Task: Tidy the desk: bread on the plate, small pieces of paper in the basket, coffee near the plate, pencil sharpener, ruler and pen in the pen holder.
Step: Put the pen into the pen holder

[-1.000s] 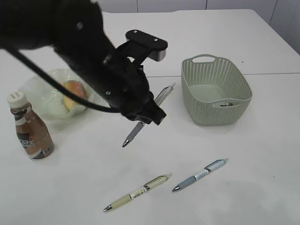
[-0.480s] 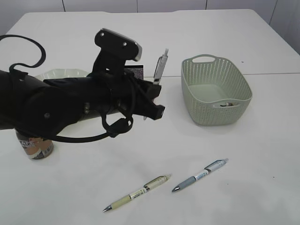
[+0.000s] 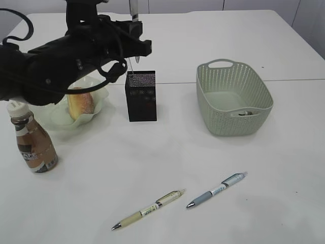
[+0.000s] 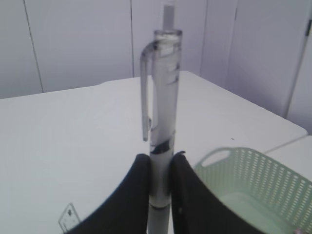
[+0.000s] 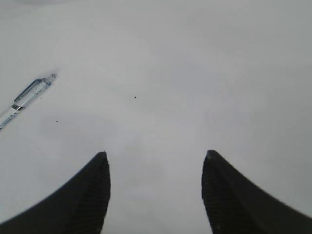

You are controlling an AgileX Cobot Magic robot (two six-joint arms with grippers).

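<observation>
Left gripper (image 4: 160, 195) pinches a clear pen (image 4: 162, 141) upright above the pen holder (image 3: 141, 95); bread (image 3: 80, 103) is plated at nine o'clock; two pens lie loose; right gripper (image 5: 155, 190) spread.

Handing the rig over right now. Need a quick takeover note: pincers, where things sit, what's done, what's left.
Left pincer: shut on a clear pen, held upright above the black pen holder.
Right pincer: open, empty, over bare table.
Done: bread on the plate; coffee bottle stands beside it.
Left: lower the held pen into the holder, then the yellow pen and blue pen lying on the table.
Basket: something small inside, cannot identify. Sharpener not visible; ruler stands in the pen holder.
</observation>
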